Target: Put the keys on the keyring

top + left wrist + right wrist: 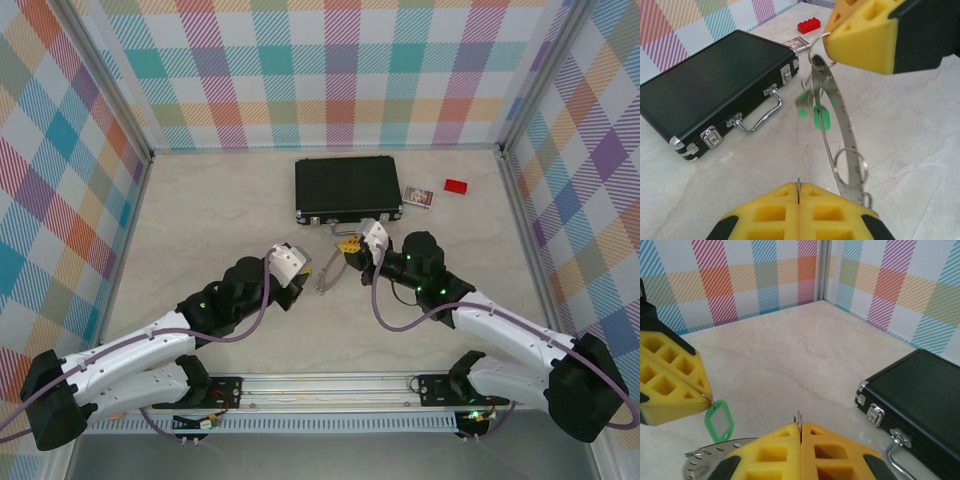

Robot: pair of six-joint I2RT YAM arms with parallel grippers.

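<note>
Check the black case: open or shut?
Shut. The black case lies flat, lid down on its base; the latches beside the handle lie flat across the seam.

The keyring (842, 112), a thin flat grey metal hoop, stands edge-on, sweeping from upper centre down to lower right of the left wrist view. Two keys (822, 118) dangle beside its upper half, blurred bright green. In the right wrist view, one oblong green tag (719, 421) hangs at lower left.
</note>
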